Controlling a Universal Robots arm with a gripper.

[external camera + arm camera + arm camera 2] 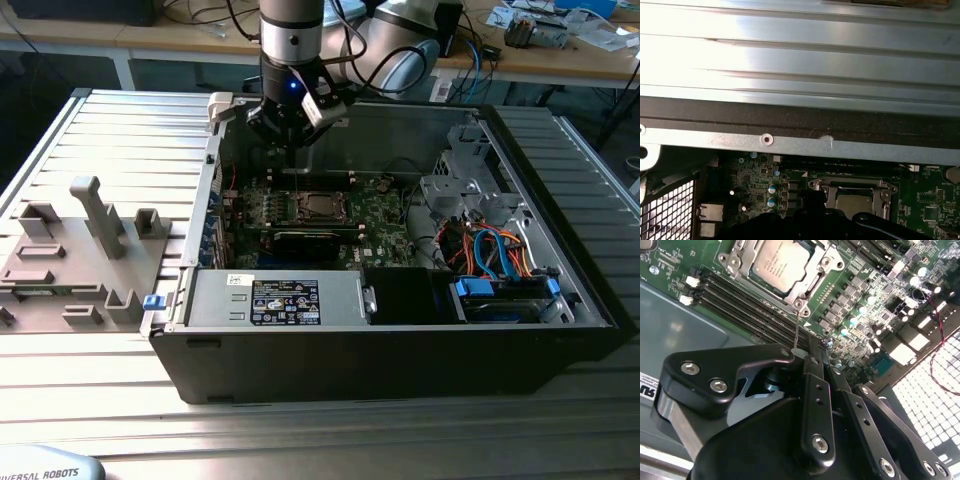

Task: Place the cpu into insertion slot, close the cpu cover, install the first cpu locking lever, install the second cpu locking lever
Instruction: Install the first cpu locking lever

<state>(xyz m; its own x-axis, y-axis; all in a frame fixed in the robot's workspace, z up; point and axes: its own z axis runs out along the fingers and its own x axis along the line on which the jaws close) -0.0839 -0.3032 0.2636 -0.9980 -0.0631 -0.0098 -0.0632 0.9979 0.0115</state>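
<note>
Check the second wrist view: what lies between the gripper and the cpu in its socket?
In the second wrist view, black memory slots on the green motherboard run between the gripper and the cpu; a thin wire lever also rises there.

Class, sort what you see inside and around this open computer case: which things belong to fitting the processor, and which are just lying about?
Belongs to the job:
cpu
cpu cover around it
gripper above the board
thin lever by the gripper

Just lying about:
grey holders
blue cables
power supply
</note>
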